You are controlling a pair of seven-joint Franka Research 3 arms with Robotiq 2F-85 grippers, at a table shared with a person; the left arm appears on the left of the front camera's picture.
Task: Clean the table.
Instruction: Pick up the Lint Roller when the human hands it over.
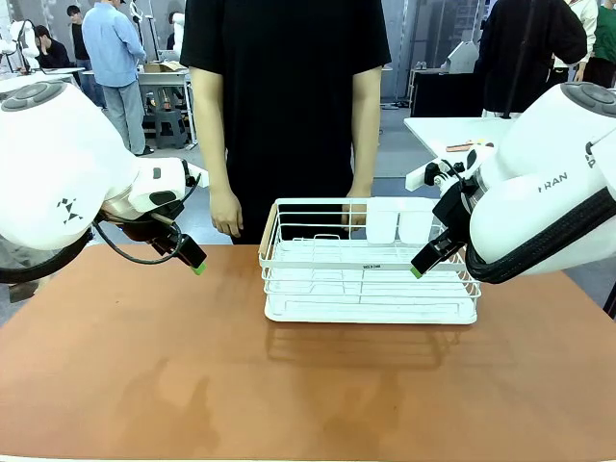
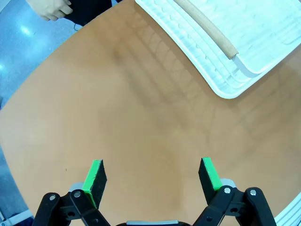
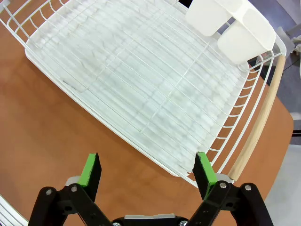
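The reddish-brown table (image 1: 192, 375) spreads across the front view, and its bare top (image 2: 141, 117) runs under my left gripper (image 2: 153, 172), which hangs open above it with nothing between the green pads. In the front view that left gripper (image 1: 192, 262) hovers at the table's far left. My right gripper (image 3: 146, 170) is open too, held above the near edge of the white wire rack (image 3: 141, 89). From the front the right gripper (image 1: 423, 265) sits over the rack's right end (image 1: 371, 269).
The rack (image 2: 221, 42) has wooden handles and a white tray under it; two white cups (image 3: 230, 26) hang at its far corner. A person in black (image 1: 284, 106) stands at the far edge, hands (image 1: 226, 212) hanging by the rack. A faint wet-looking smear (image 1: 192, 395) marks the table's front.
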